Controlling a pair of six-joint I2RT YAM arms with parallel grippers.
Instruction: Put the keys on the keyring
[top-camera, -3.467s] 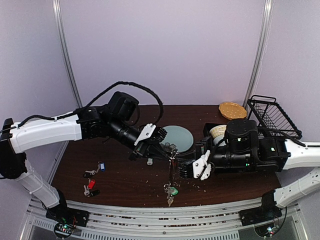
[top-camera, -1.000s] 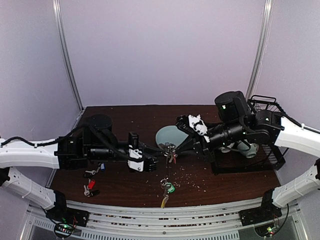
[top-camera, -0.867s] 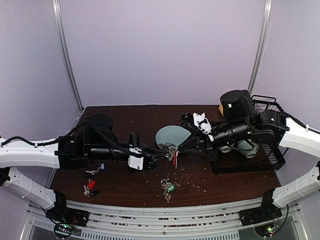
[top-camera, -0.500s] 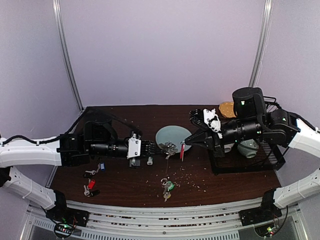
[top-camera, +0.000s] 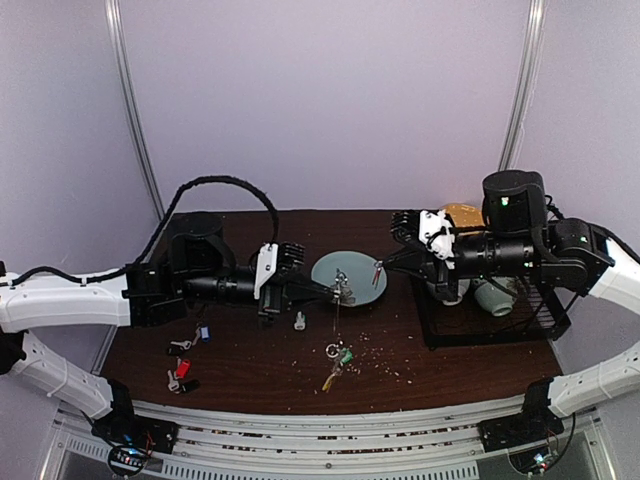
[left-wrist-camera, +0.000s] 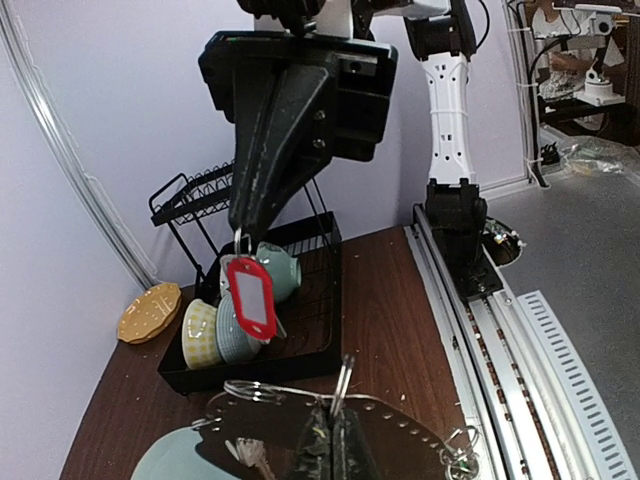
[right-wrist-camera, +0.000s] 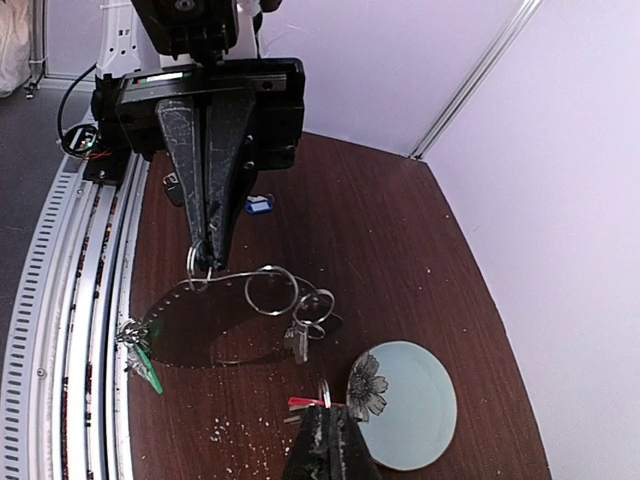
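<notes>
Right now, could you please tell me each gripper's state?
Left gripper: shut on the large thin grey metal keyring.
Right gripper: shut on the silver key with the red plastic tag.

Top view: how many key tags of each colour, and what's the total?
Red tags: 2 (one held up over the plate, one lying at the left)
Blue tag: 1
Green tag: 1
Yellow tag: hard to make out in this view whether there is one or none
Total: 4, leaving yellow aside
</notes>
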